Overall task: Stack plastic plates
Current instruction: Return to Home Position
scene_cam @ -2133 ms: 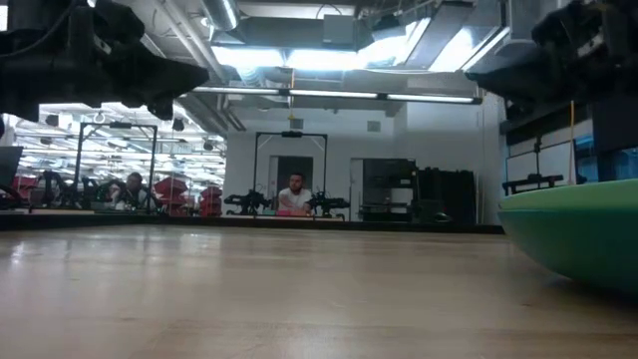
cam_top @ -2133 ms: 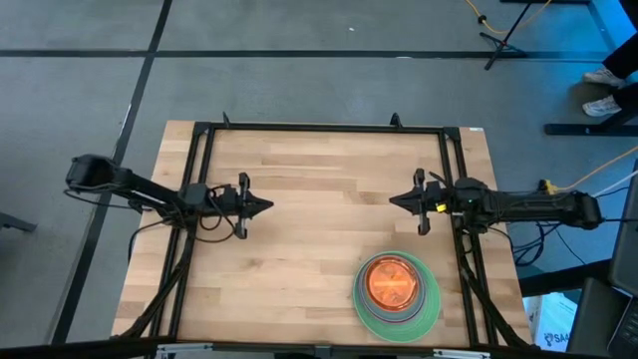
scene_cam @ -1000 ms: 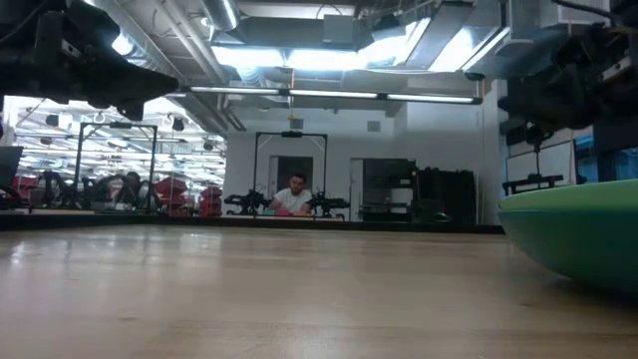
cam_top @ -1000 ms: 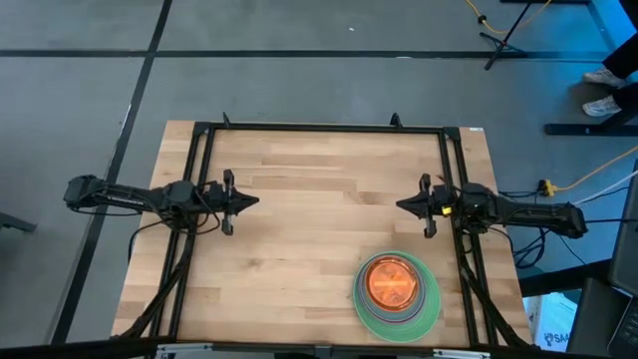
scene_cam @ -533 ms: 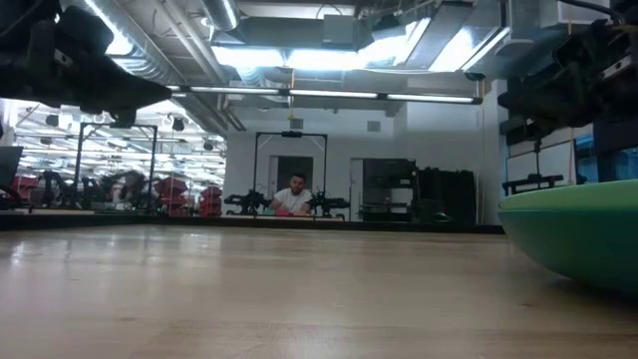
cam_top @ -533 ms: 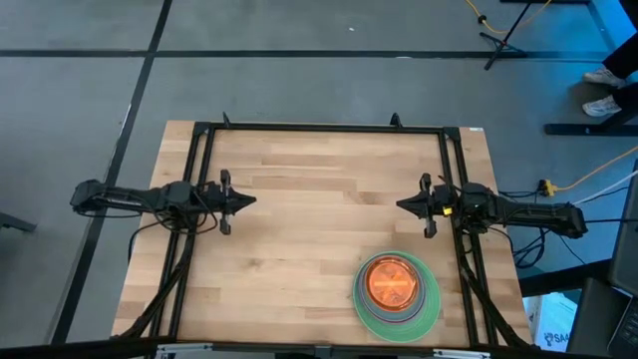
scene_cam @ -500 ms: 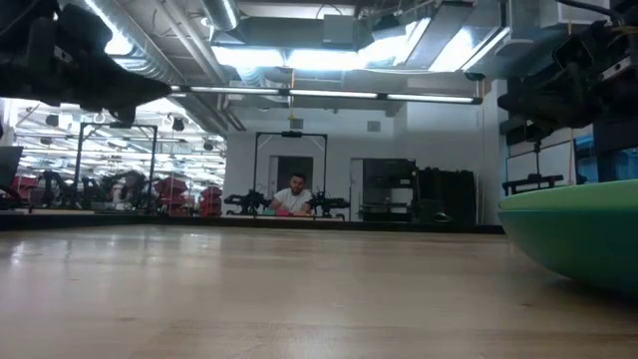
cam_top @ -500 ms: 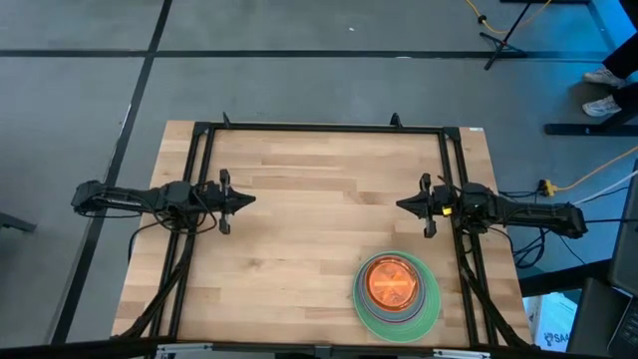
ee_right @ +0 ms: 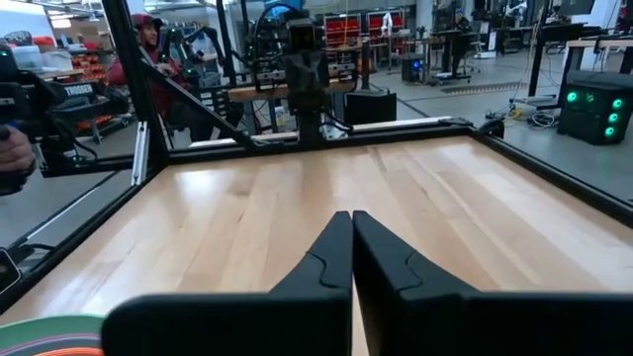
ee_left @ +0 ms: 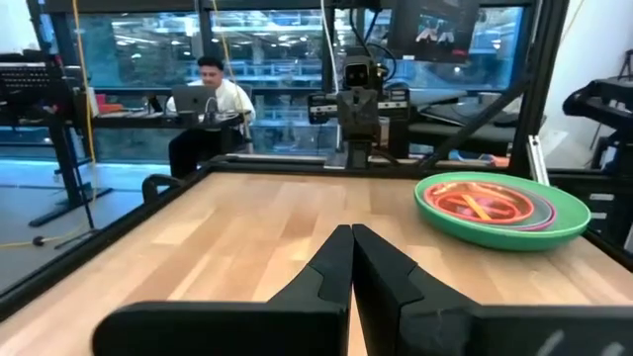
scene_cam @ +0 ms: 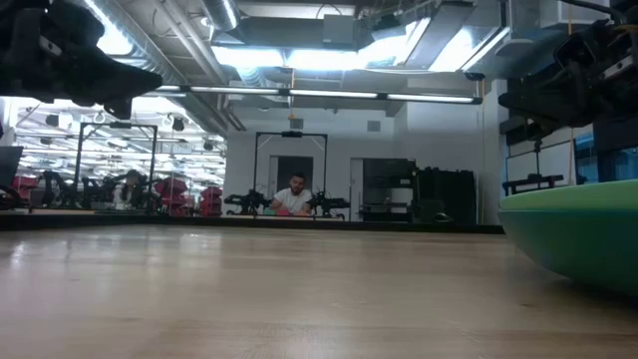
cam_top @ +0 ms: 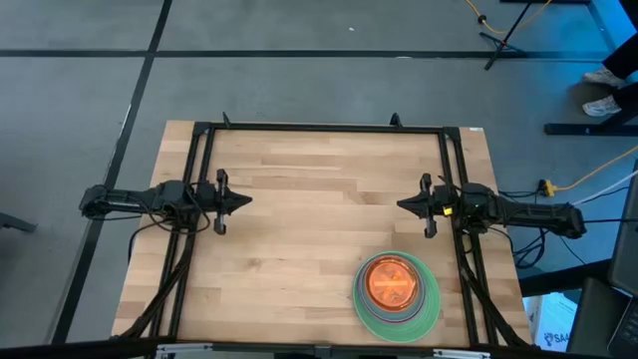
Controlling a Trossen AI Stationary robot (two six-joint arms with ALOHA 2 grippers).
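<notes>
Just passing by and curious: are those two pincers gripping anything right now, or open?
Left pincer: closed, empty, over the table, left side.
Right pincer: closed, empty, over the table, right side.

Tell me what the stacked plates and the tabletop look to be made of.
Stacked plates: probably plastic, smooth with a light sheen on thin bright-coloured rims; the top orange plate looks translucent. Tabletop: wood, joined pale strips with visible grain, matte.
</notes>
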